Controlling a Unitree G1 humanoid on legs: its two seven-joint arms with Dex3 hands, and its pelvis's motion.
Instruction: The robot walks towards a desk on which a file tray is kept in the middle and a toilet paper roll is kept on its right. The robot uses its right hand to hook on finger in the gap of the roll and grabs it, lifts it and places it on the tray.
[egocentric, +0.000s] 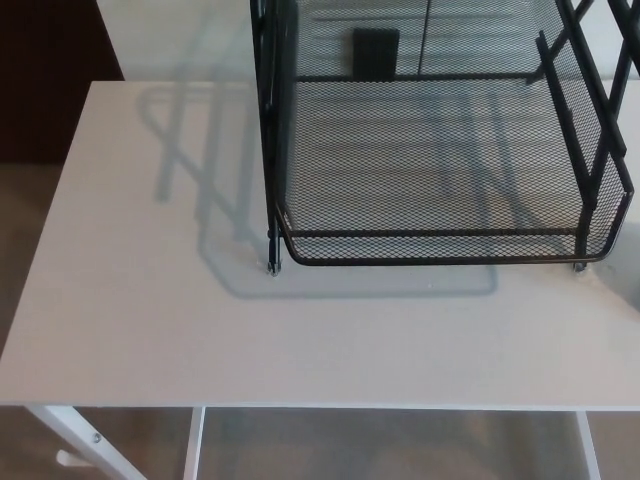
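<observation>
A black wire-mesh file tray (440, 245) stands on the white desk (200, 320), filling the upper right of the head view. Its mesh floor holds nothing that I can see. The tray's right side runs to the picture's edge. No toilet paper roll shows anywhere in the frame. Neither of my hands nor any part of my arms is in view.
The desk's front edge (300, 405) crosses the lower picture, with white legs (70, 435) below it. A small dark rectangle (374, 52) shows behind the tray's back. Brown floor lies to the left, and something dark (50, 80) stands at the upper left.
</observation>
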